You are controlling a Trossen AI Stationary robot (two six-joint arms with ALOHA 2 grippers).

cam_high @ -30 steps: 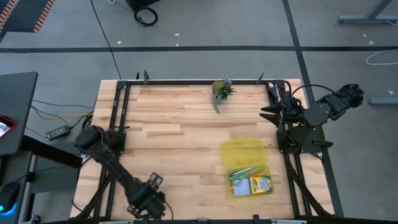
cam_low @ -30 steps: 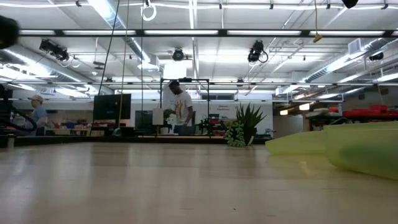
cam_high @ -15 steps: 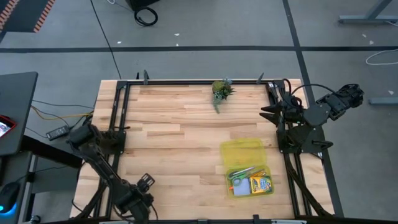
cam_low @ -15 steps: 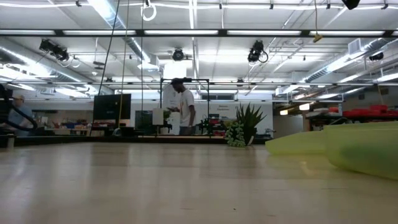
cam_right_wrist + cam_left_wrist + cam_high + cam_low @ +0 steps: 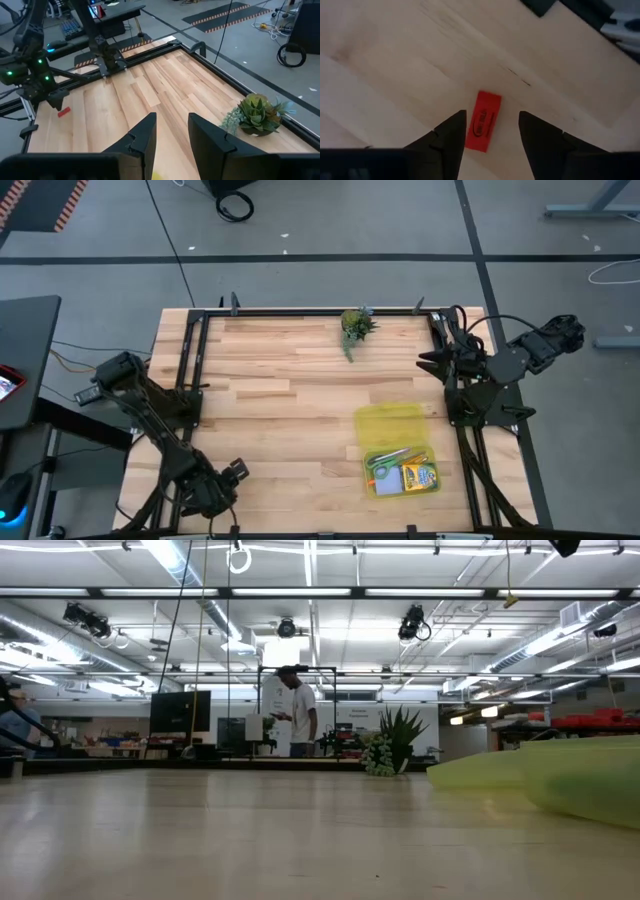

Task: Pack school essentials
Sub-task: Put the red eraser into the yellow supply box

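Observation:
A tiny red eraser lies flat on the wood near the table's near-left corner; it also shows in the right wrist view. My left gripper hangs over it, open, one finger on each side and a gap to both. In the high view this gripper hides the eraser. The translucent yellow case lies open at the near right, with green-handled scissors, a crayon box and a light-blue note pad inside. My right gripper waits open at the far right.
A small potted plant stands at the middle of the far edge. Black frame rails run along the table's left, far and right sides. Bare wood lies between the eraser and the case. People move in the room beyond the table.
My left arm has swung toward the table's left edge, its elbow moving out past the rail. Its gripper has shifted left along the near edge. A person in the room behind has walked a step.

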